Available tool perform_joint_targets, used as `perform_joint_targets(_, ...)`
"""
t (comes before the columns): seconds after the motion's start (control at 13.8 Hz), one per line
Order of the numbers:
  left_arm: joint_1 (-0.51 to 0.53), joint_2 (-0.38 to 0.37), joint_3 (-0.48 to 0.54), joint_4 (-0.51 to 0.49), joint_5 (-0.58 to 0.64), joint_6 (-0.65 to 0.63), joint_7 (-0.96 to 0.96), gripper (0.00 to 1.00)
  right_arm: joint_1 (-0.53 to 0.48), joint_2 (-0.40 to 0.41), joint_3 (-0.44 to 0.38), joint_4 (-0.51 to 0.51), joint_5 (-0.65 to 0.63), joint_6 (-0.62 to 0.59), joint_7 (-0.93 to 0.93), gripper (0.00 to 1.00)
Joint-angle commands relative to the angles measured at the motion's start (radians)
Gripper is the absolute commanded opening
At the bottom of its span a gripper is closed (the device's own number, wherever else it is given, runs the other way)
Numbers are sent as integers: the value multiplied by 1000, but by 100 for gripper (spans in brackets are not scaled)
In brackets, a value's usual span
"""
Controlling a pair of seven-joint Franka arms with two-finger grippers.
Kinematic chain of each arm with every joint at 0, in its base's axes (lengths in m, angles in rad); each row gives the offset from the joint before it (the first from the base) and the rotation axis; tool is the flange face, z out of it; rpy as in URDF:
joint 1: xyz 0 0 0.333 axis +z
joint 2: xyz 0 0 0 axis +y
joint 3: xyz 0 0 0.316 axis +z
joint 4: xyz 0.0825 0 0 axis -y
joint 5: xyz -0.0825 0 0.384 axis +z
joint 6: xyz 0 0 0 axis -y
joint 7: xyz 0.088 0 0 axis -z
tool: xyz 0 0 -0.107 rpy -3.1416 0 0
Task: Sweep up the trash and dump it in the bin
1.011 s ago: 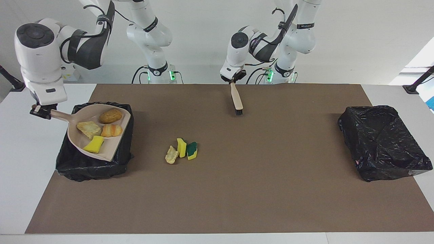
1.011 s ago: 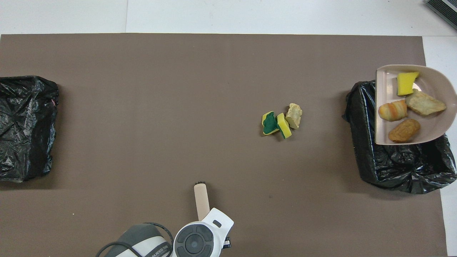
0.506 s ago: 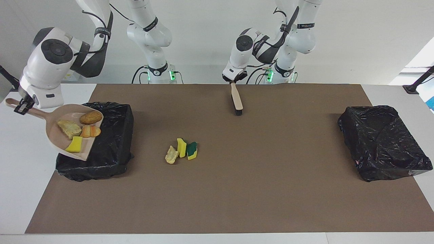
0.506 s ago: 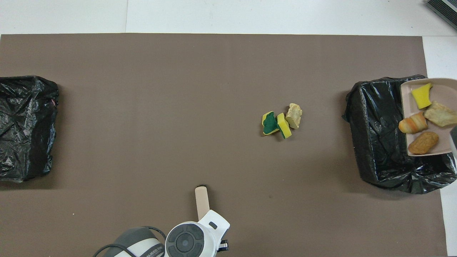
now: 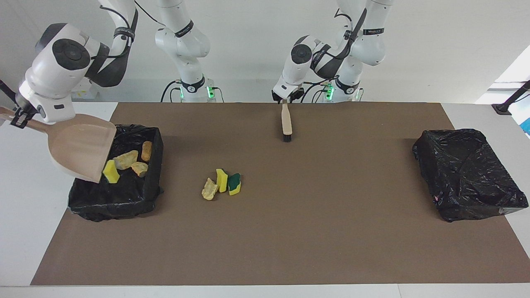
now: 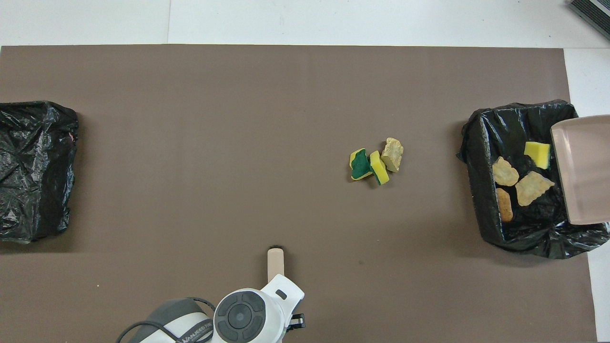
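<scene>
Four trash bits (image 5: pixel 124 160) are seen in the bin (image 5: pixel 154 165) at the right arm's end, just under the tilted dustpan (image 5: pixel 80 147), whose handle is clamped in the shut right gripper (image 5: pixel 18 118). Three bits (image 5: pixel 221 184) lie on the mat mid-table, well apart from both grippers. A brush (image 5: pixel 286 121) hangs from the left gripper (image 5: pixel 285 99); its finger opening cannot be told.

Four trash bits (image 6: pixel 519 176) lie in bin (image 6: pixel 481 190), apparently loose.
</scene>
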Motion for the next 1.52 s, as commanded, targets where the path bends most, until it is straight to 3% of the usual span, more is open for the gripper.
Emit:
perform_joint_targets(0.0, 91, 38, 2, 102, 3, -25, 28, 100, -6, -44, 18, -26, -8, -2, -50, 0)
perform_joint_targets(0.14, 158, 66, 2, 214, 111, -145, 45, 100, -8, -41, 21, -21, 22, -2, -52, 0)
perform_joint_targets(0.29, 207, 74, 2, 243, 206, -181, 54, 100, 0, -41, 24, -21, 183, -2, -63, 0)
perform_joint_targets(0.51, 324, 63, 7, 308, 237, -210, 135, 100, 2, -35, 27, -23, 373, -1, -63, 0)
perform_joint_targets(0.72, 436, 60, 9, 418, 272, -340, 293, 100, 34, -35, 27, -26, 539, -8, 38, 0)
perform_joint_targets(1.08, 577, 60, 7, 628, 312, -500, 482, 100, 173, -28, 27, -17, 640, -27, 533, 0)
perform_joint_targets(1.44, 746, 65, 9, 843, 335, -672, 695, 100, 294, 77, 27, 66, 837, -131, 1059, 0)
